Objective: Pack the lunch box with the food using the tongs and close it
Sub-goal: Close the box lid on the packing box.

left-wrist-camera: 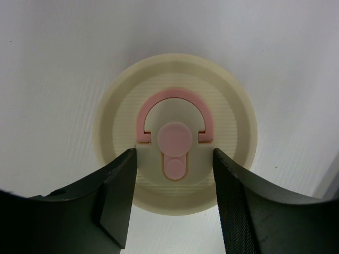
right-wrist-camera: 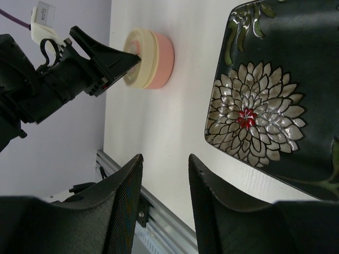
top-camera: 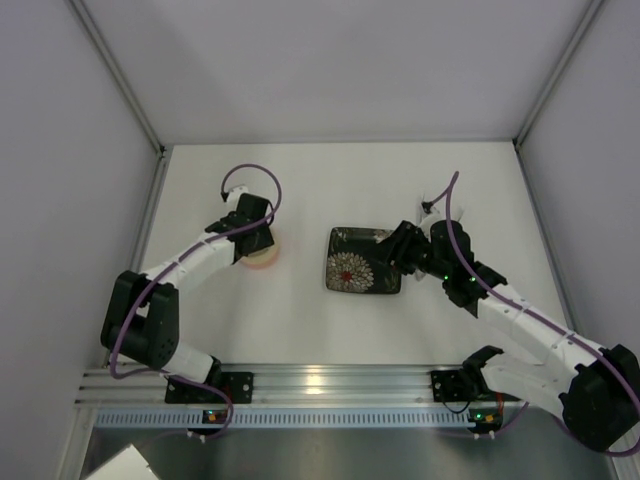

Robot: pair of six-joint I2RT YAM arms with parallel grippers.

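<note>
The white counter (top-camera: 300,180) carries two things I can make out clearly. The black floral plate (top-camera: 362,260) sits right of centre, and its visible part shows no food. The right arm (top-camera: 520,320) reaches over the plate's right edge; the right jaws stand apart with nothing between them. On the left half stands the lunch box (right-wrist-camera: 163,58), with its cream lid (left-wrist-camera: 175,71) lying on top, so the food is probably inside, though I cannot see it. I cannot make out the tongs in any view. The left arm (top-camera: 190,262) comes down on the lid, and the left jaws are clenched on its raised centre block (left-wrist-camera: 175,159), just below the pink ring (left-wrist-camera: 175,98).

The risk sits in that grip. If the lid is not fully seated, a rise with the jaws clenched could pull it off again, or drag the whole tub up and spill it. Nothing braces the tub, so a sideways push or twist could skid it across the counter.
</note>
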